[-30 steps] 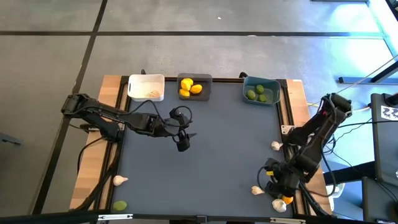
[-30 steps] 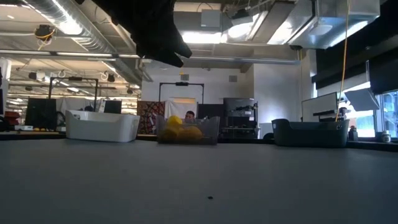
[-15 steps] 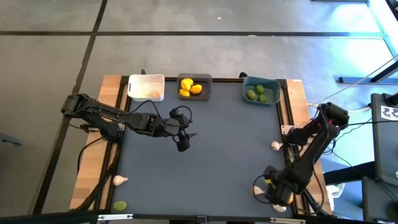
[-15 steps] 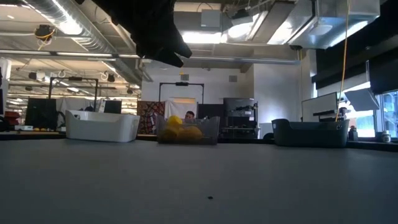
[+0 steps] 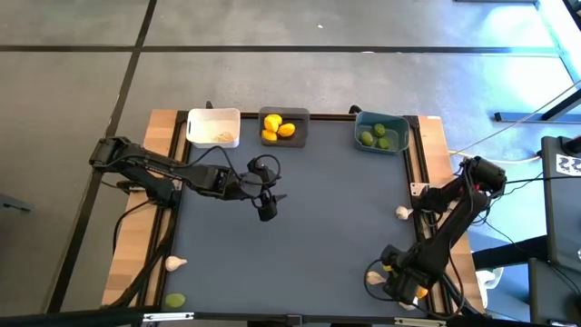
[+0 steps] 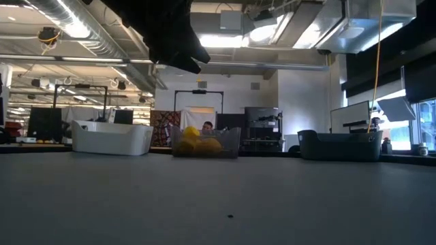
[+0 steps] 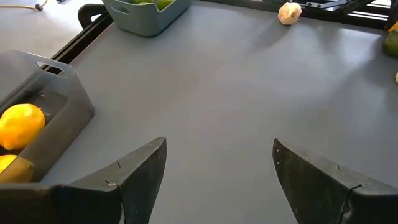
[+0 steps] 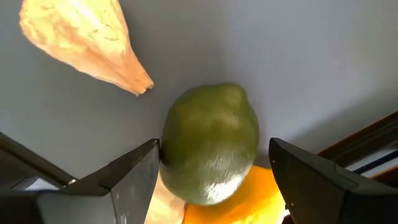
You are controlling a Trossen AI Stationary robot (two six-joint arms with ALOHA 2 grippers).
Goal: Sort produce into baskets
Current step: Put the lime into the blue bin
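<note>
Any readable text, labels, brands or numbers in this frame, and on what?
None can be read.
A black-and-white patterned tag at the high view's right edge carries marks too small to make out.
The white basket, dark grey basket and teal basket show no labels.

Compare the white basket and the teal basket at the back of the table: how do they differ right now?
Colour: the white basket is white; the teal basket is blue-green.
Place: the white basket sits at the left end of the back row, the teal basket at the right end, with the dark grey basket between them.
Contents: the teal basket holds green limes; the white basket holds something pale that I cannot make out.
Both are small, rectangular and upright.
</note>
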